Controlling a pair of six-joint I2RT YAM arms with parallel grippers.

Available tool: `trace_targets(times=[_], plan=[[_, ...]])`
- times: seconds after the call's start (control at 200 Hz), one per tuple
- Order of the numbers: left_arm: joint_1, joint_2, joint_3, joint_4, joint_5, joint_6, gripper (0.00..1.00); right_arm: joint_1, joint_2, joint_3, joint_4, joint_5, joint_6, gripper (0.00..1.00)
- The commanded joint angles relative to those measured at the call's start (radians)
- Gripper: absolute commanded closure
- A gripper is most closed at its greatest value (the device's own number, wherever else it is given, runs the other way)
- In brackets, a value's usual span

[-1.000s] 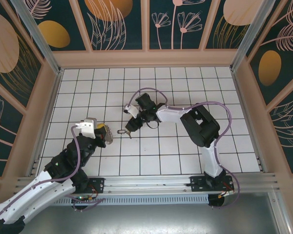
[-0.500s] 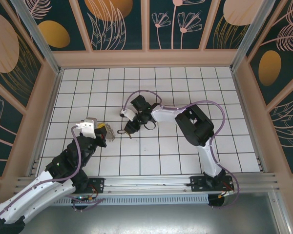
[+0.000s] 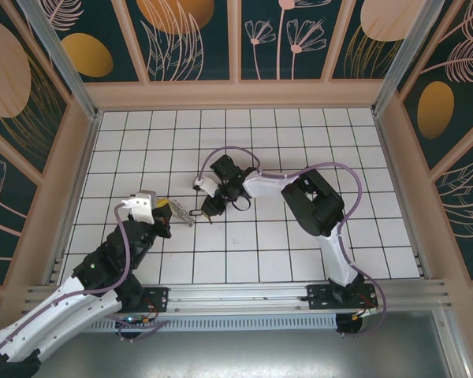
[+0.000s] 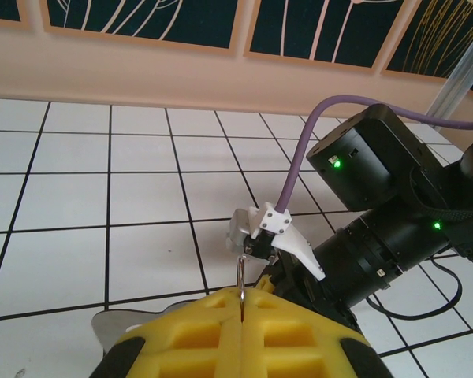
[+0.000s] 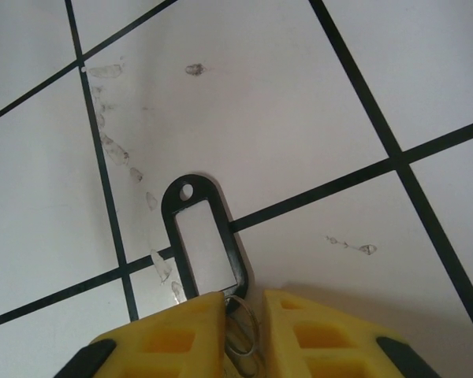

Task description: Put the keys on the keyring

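My left gripper (image 3: 172, 214) (image 4: 242, 295) is shut on the keyring (image 4: 242, 272), a thin metal loop seen edge-on between the yellow fingers; from above the keyring (image 3: 181, 215) sticks out to the right. The keys (image 5: 201, 236) show as a black oval tag with a clear window, joined to a small metal split ring. My right gripper (image 5: 243, 303) is part open around that split ring, and the tag lies on the tiles. From above, the right gripper (image 3: 208, 208) is about to grasp the keys (image 3: 195, 212) a short gap right of the keyring.
The right arm's black wrist (image 4: 363, 244) and purple cable (image 4: 299, 169) stand close in front of the left gripper. White tiled floor (image 3: 244, 260) lies all round, bounded by the peach walls (image 3: 236, 94).
The right arm has shifted a little left, bringing its gripper down to the keys. The keyring in the left gripper has swung slightly, so it now points toward the tag.
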Motion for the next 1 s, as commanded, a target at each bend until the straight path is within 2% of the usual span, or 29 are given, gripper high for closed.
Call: trace_targets(times=[0.0, 0.21, 0.606, 0.836, 0.996], plan=[[0.001, -0.011, 0.001, 0.024, -0.025, 0.024, 1.00, 0.025, 0.026, 0.018, -0.025, -0.001, -0.011, 0.83], [0.000, -0.011, 0.001, 0.022, -0.029, 0.027, 1.00, 0.030, 0.016, 0.011, -0.026, -0.001, -0.007, 0.89], [0.000, -0.004, 0.024, 0.002, -0.035, 0.036, 1.00, 0.040, -0.003, 0.005, -0.026, -0.016, 0.004, 0.89], [0.000, -0.014, 0.024, -0.008, -0.036, 0.036, 1.00, 0.046, -0.011, -0.012, -0.022, -0.024, 0.010, 0.78], [0.000, -0.015, 0.025, -0.008, -0.035, 0.037, 1.00, 0.051, -0.011, -0.017, -0.022, -0.017, 0.011, 0.79]])
